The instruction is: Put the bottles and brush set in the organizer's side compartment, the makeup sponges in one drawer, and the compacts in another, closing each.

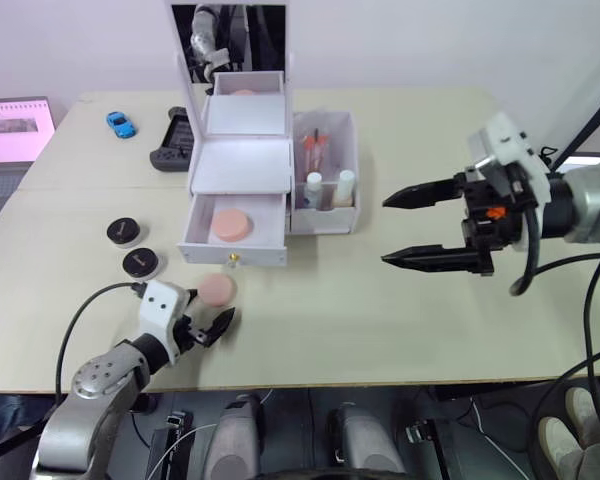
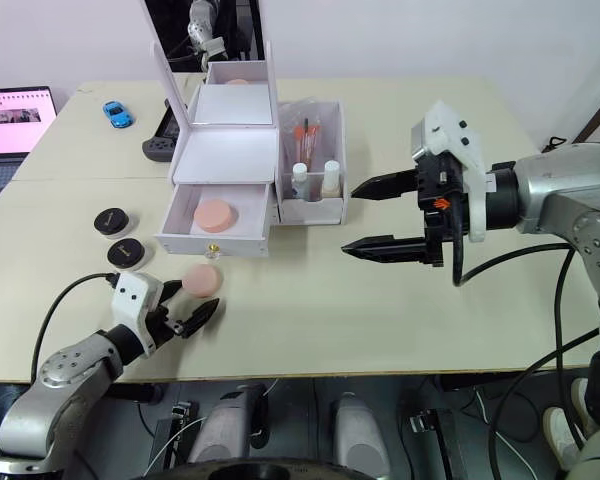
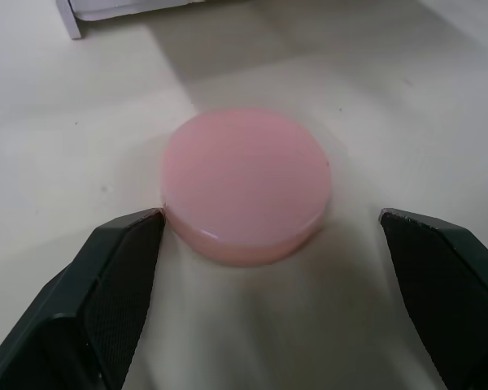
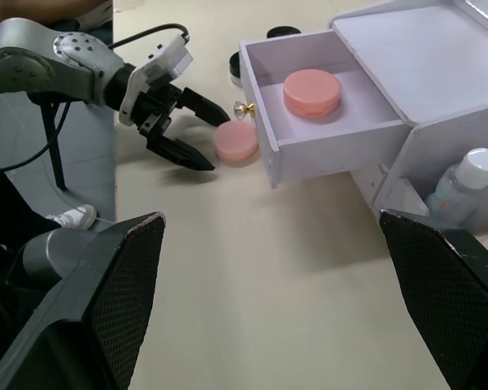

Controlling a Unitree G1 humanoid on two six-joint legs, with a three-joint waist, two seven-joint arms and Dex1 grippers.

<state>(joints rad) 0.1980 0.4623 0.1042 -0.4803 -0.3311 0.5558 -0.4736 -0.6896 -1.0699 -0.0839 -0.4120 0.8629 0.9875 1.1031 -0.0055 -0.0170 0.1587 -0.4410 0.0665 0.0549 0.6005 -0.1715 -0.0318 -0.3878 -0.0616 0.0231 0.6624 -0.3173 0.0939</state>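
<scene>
Pink sponge [image 3: 246, 185] lies on the desk [image 1: 380, 300] between the wide-open fingers of my left claw [image 1: 208, 322], just before the open drawer [image 1: 234, 232] holding another sponge [image 1: 231, 225]. My right claw [image 1: 412, 228] hovers open, empty.

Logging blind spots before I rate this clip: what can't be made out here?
- Lower drawer: shut, contents hidden in the eye views.
- Brush set: too small in the side compartment to count brushes.
- Bottles: labels too small to read.
- Organizer: cut off by the left wrist view's edge, beyond the sponge.
</scene>
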